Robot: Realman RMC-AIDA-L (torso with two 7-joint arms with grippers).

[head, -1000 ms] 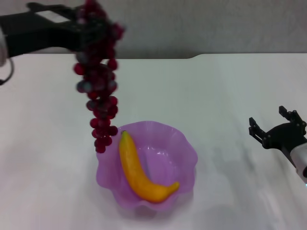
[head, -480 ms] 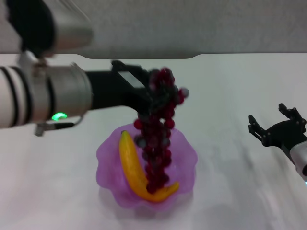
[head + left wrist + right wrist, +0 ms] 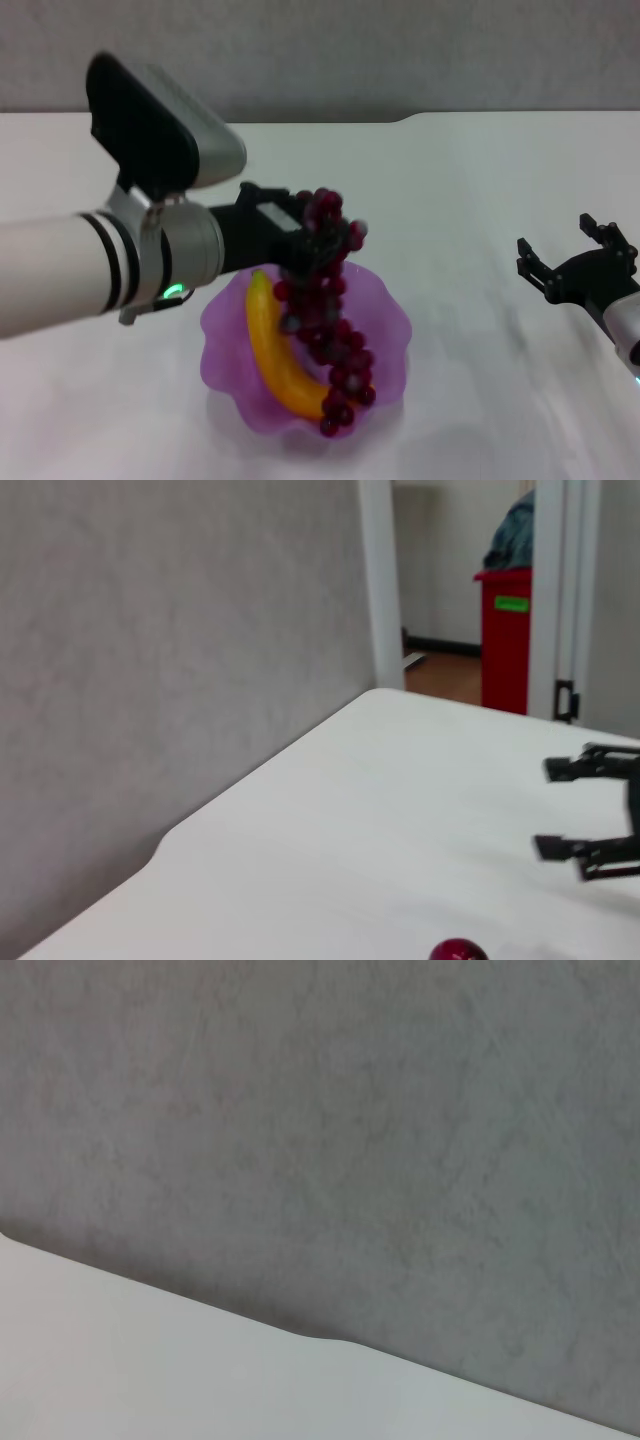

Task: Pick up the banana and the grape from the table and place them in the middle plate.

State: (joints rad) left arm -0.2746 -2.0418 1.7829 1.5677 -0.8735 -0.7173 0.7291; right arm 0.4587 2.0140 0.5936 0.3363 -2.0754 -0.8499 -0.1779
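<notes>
The worktop [image 3: 480,200] is white, with a notch in its far edge. The middle plate [image 3: 385,305] stands on it, near the front. The banana [image 3: 268,350] lies inside the plate, along its left half. The grape [image 3: 325,300] bunch hangs from the left pincer [image 3: 305,240], clamped at its top, with its lower end draped over the banana inside the plate. The right pincer [image 3: 575,262] hovers well apart to the right, fingers spread, holding nothing

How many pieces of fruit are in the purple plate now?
2. The curved yellow banana lies in the translucent purple scalloped plate; the dark red grape bunch drapes across it, top held by the left tool.
</notes>
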